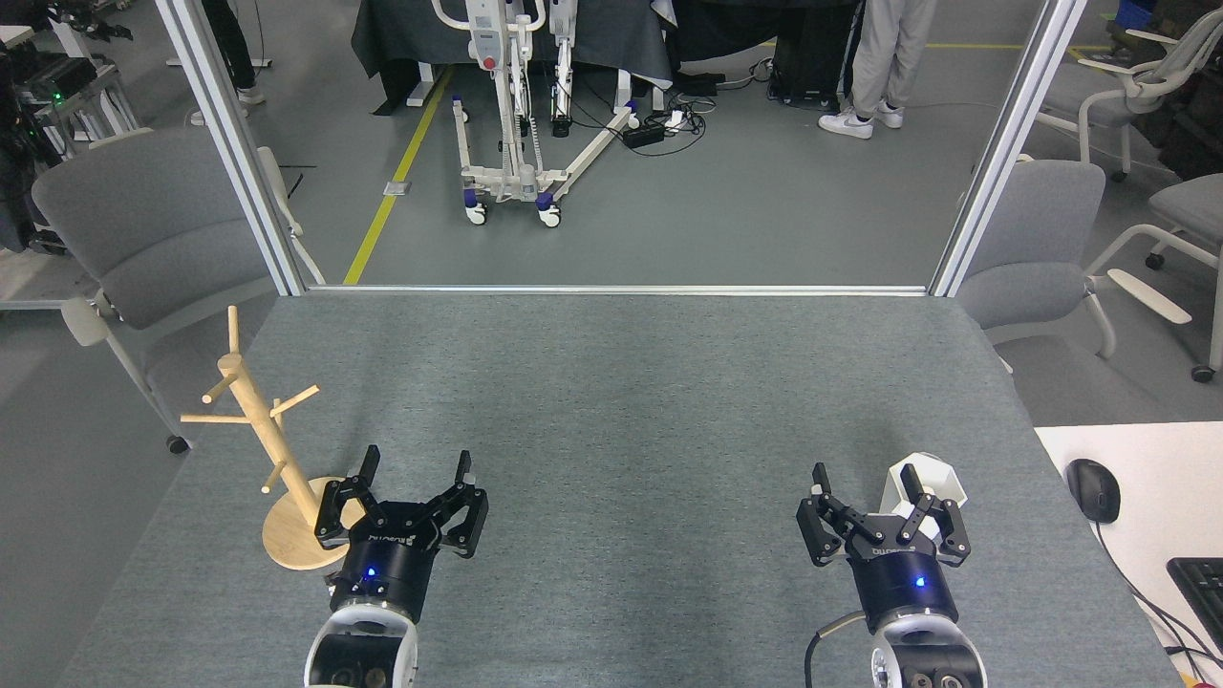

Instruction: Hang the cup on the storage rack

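Observation:
The wooden storage rack stands near the table's left edge on its round disc base, its thin pegs angled outward. My left gripper is open just right of the rack's base, with nothing between its fingers. The white faceted cup sits upright on the table at the right. My right gripper is open; its right finger overlaps the cup's left side in the head view, and the cup lies mostly behind and right of that finger. Whether the finger touches the cup I cannot tell.
The grey felt table stretches between both arms. A white desk at the right holds a black mouse and a keyboard. Grey chairs flank the table. A person's legs and a wheeled stand are beyond the far edge.

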Motion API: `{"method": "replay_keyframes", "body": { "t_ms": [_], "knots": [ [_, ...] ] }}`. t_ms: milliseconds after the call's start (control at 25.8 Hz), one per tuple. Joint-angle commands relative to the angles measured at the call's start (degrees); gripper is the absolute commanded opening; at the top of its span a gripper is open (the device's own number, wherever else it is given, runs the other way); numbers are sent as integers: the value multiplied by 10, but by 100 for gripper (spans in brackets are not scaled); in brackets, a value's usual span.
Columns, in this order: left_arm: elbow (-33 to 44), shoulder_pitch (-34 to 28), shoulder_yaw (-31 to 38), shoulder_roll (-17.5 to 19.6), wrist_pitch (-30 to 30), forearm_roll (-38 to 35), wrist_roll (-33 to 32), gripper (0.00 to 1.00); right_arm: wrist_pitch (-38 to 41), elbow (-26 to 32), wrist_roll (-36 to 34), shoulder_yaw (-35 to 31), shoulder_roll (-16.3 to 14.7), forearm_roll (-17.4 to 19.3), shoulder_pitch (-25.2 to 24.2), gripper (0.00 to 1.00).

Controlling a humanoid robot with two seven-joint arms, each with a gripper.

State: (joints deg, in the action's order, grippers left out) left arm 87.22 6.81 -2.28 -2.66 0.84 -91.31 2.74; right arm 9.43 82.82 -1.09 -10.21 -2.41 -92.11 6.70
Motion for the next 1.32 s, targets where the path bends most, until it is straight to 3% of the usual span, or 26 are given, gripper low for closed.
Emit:
{"method": "replay_keyframes", "body": {
  "t_ms": [0,465,581,775,1124,1279],
  "knots": [
    [7,0,-6,-7,1,-2,0,99,2,1,0,0,0,0,5,100],
    [38,-32,-28,-18,2,-1,-13,99,-8,-3,1,-18,-9,-1,3,100],
    [39,-32,-28,-25,3,-1,-33,99,-13,-28,0,-53,-25,-1,0,100],
    [34,-31,-28,-26,3,-1,-34,99,-10,-88,-1,-59,-63,2,5,100],
    [21,-26,-27,-28,4,-1,-35,99,-12,-107,-4,-59,-75,4,5,100],
    [17,-24,-27,-28,4,0,-36,99,-2,-124,-5,-59,-97,4,8,100]
  ]
}}
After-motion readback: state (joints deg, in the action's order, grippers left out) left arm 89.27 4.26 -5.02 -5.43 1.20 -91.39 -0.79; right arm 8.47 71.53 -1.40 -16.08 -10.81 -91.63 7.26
